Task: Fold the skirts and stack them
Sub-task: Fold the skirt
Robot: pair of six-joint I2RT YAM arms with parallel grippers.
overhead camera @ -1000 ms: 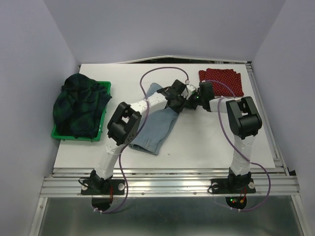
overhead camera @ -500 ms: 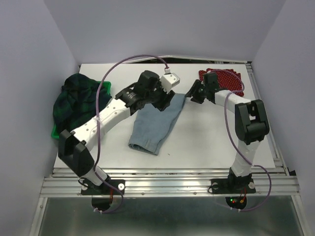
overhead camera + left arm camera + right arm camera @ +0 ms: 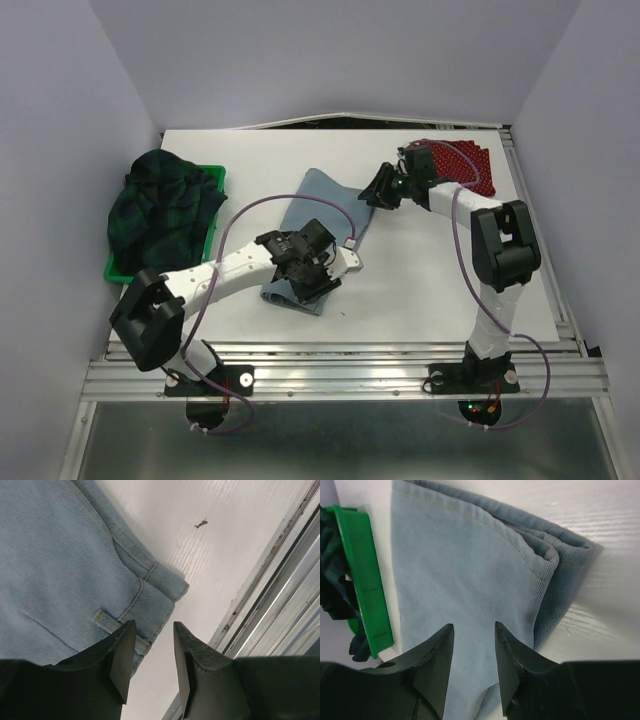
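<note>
The light blue-grey denim skirt (image 3: 335, 215) lies folded into a long strip in the middle of the table. My left gripper (image 3: 312, 280) is open and empty just above the skirt's near end; the left wrist view shows its fingers (image 3: 120, 655) straddling the waistband corner of the denim (image 3: 65, 565). My right gripper (image 3: 376, 192) is open and empty at the skirt's far right corner, with the folded denim edge (image 3: 460, 570) under it. The red dotted skirt (image 3: 455, 165) lies folded at the far right. The dark plaid skirt (image 3: 160, 210) is piled in the green bin (image 3: 212, 250).
The green bin's rim (image 3: 367, 575) with plaid cloth (image 3: 332, 585) stands left of the denim. Metal rails (image 3: 280, 595) run along the table's near edge (image 3: 340, 350). A small dark scrap (image 3: 201, 523) lies on the white tabletop near the denim's corner.
My left arm has swung from the denim's far end back to its near end. My right gripper has shifted slightly toward the skirt's far right corner. The denim lies folded in a bent strip.
</note>
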